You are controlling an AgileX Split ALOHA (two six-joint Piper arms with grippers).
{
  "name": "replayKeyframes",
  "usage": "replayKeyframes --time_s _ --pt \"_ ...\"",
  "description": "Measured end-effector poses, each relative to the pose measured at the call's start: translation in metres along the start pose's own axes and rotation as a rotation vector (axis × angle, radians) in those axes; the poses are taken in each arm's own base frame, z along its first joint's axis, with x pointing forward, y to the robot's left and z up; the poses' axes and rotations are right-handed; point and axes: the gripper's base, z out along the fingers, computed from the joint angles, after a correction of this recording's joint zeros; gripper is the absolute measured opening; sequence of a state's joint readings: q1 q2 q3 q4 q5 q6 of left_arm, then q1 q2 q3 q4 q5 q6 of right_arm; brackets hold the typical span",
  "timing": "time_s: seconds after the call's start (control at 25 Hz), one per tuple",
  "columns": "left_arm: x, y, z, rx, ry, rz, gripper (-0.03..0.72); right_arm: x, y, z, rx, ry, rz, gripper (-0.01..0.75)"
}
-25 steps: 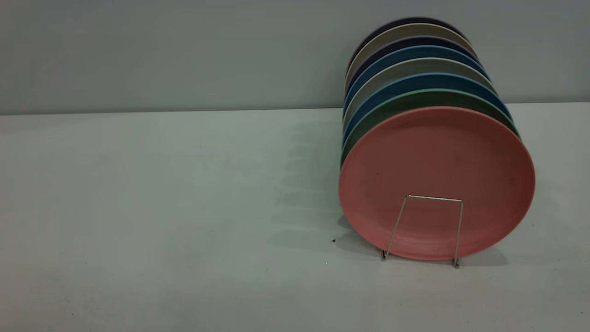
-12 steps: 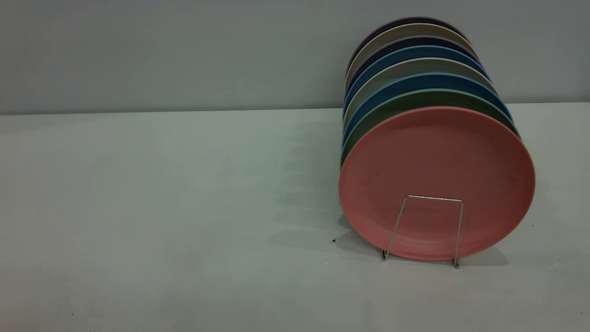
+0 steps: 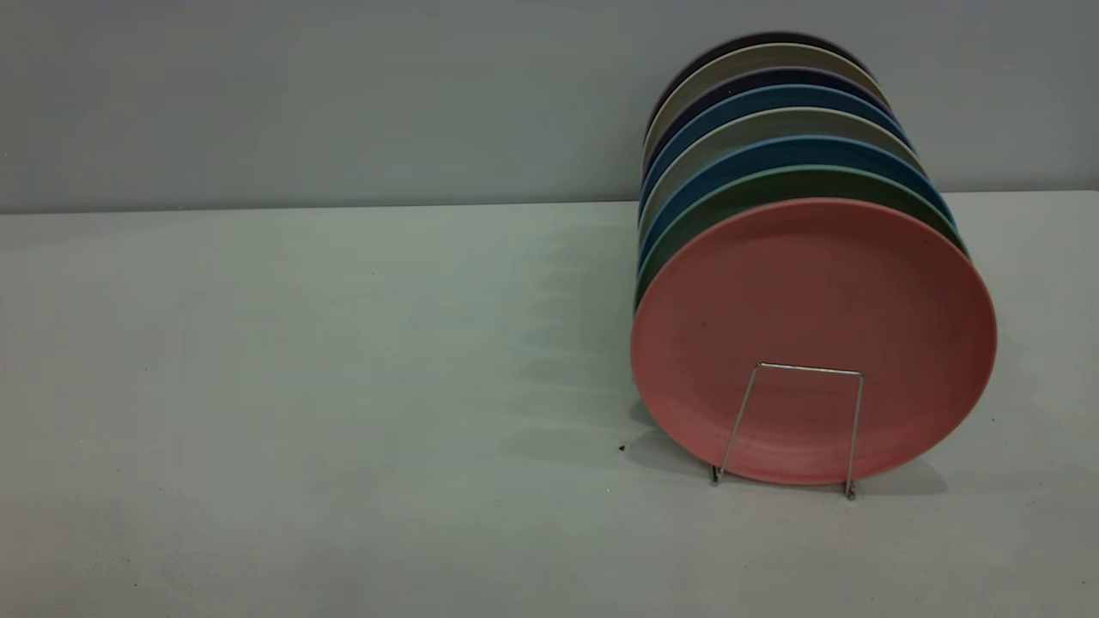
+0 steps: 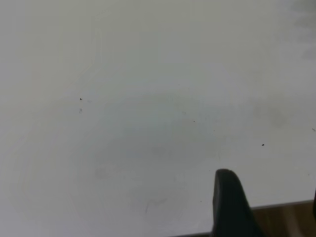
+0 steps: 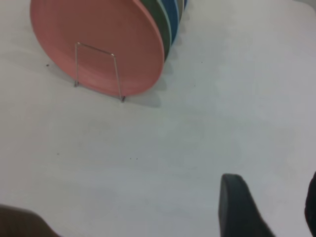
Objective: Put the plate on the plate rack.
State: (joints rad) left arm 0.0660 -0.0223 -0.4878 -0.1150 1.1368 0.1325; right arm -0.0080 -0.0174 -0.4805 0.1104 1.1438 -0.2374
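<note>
The salmon-pink plate (image 3: 816, 292) stands upright in the front slot of the thin wire plate rack (image 3: 803, 371), at the right of the table. It is in front of the row of other plates. It also shows in the right wrist view (image 5: 98, 29), behind the rack's front loop (image 5: 95, 48). Neither arm shows in the exterior view. My right gripper (image 5: 271, 207) is open and empty over bare table, well away from the rack. My left gripper (image 4: 271, 212) is open and empty over bare table near the table's edge.
Behind the pink plate the rack holds a green plate (image 3: 773, 178), blue plates (image 3: 773, 150) and several grey and dark ones, back to the wall. A brown strip beyond the table edge (image 4: 286, 217) shows in the left wrist view.
</note>
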Motion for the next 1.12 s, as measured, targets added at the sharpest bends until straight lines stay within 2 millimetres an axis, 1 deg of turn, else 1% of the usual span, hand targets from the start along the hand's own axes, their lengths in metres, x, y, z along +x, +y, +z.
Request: replayKeyframes --time_s 1.12 --pt "0.0002 0.0004 -0.0002 0.018 0.0 0.012 0.433 0.0001 0.0 -0.0001 0.001 -0.001 0.0 0.346"
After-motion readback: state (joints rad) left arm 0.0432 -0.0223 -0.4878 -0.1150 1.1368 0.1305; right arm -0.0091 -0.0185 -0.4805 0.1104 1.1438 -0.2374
